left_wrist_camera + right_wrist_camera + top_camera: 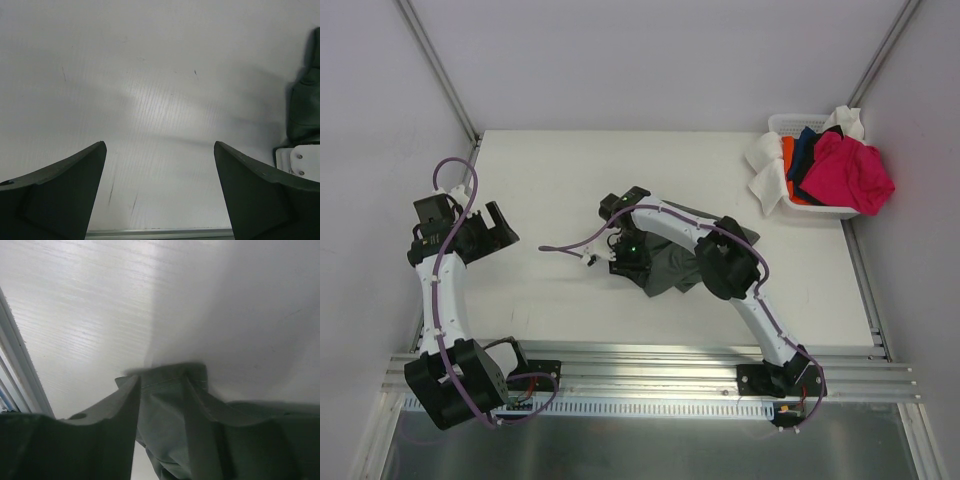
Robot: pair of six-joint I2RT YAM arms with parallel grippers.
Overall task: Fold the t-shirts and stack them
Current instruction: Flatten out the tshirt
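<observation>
The charcoal t-shirt (670,272) is soft matt cloth, the white table (550,170) smooth and finely ribbed

The t-shirt (670,270) is charcoal grey, the basket (782,122) and table (550,170) white.

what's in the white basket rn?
The basket holds a white shirt, orange shirt, navy shirt and magenta-pink shirt on top, spilling over the rim. Anything beneath them is covered.

fingers (55,200) spread wide | white table (150,75) below | dark shape (306,105) far right
</observation>
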